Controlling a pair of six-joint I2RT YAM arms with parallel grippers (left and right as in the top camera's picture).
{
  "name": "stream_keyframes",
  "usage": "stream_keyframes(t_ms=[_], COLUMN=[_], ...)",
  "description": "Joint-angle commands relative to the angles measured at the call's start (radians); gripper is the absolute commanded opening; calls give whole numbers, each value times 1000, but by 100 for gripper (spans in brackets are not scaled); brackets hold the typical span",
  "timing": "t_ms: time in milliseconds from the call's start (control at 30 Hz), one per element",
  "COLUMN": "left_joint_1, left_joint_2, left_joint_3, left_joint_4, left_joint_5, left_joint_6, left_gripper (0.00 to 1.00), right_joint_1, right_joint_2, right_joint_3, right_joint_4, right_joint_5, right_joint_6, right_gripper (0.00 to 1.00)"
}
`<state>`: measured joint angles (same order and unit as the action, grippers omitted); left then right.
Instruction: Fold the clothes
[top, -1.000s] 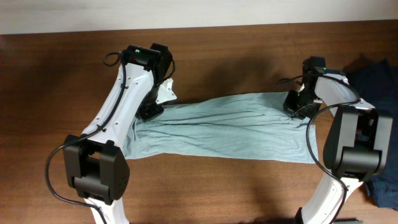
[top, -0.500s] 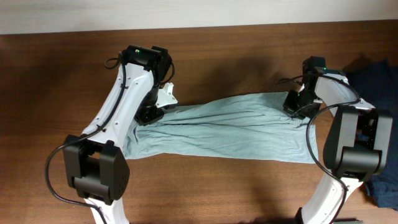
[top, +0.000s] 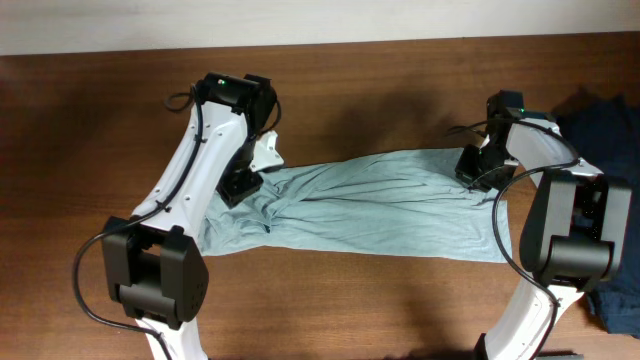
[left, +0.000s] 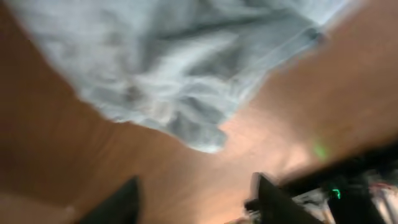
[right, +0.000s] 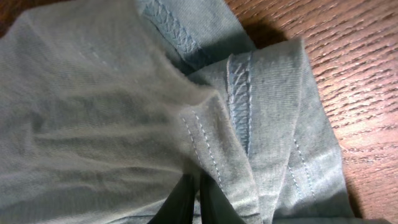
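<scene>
While right hand (right: 198, 199) pinches T-shirt (right: 93, 112), edge bunched

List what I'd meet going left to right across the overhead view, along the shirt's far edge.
left pincer, open at the shirt's left end → T-shirt, its wrinkled middle → right pincer, shut on the shirt's right end → dark navy garment at the picture's right edge

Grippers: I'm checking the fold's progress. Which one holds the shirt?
The right gripper, jaws shut on the shirt; the left gripper stands open, empty.
</scene>
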<state>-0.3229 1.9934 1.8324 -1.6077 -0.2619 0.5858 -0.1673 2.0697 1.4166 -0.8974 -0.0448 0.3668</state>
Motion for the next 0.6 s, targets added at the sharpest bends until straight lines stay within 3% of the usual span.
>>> stream_keyframes(t_ms=[0,67,167,233,433,567], left_joint_1=[55,132,267,360,437,425], left_joint_2=[-29,-29,-19,4,81,122], left_joint_3=[17,17,16,8,-48,-79], left_joint_4=[97,196,240,253,364,436], left_joint_5=[-153,-84,232,388,477,509], left_joint_6=[-163,-270,-290,-290,-290,-290], left_gripper=[83,95,95,82,46,38], right_joint_1=[-4,-4,-4,-4,-4,-4], right_joint_2=[52,52,52,52,52,52], right_joint_3=[-20,-20,-20,-20,-20,-20], right_joint_4=[-14,-18,-23,-23,-31,-30], right_joint_5=[57,58,57,57,56,57], right_joint_6=[8,8,9,9,9,9], right_gripper=[10,11,10,11,10,11])
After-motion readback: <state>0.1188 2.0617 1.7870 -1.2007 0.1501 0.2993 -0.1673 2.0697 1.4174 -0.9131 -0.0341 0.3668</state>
